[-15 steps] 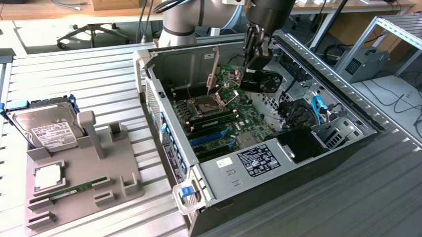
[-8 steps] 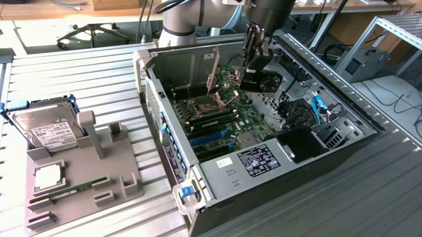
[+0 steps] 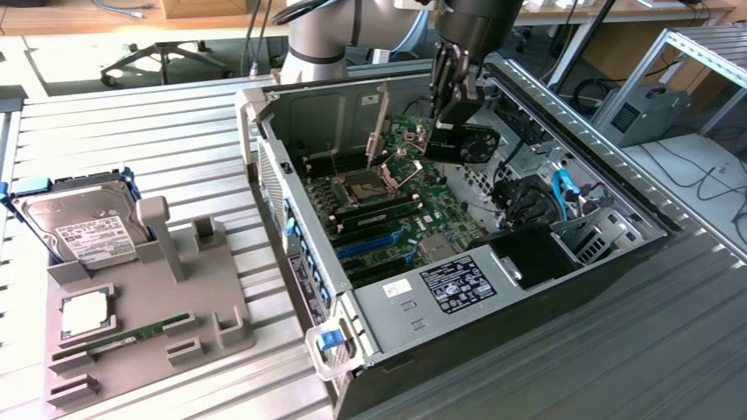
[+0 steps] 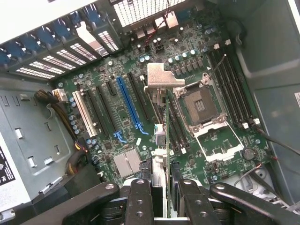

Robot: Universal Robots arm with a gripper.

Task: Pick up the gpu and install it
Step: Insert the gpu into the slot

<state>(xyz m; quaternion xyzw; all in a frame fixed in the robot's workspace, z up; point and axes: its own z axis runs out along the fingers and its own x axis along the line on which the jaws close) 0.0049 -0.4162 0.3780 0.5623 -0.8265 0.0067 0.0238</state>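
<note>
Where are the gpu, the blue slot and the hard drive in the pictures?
gpu (image 4: 165,80): wrist view, on its silver end bracket.
blue slot (image 4: 129,104): wrist view, on the middle of the slot.
hard drive (image 3: 84,229): exterior view, on its white label.

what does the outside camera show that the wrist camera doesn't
Exterior view alone: the hard drive and memory stick on the grey holder at that view's left, outside the case. Wrist view alone: the blue slot close up and the gpu's bracket edge-on. Both: the pincer shut on the gpu above the motherboard.
</note>
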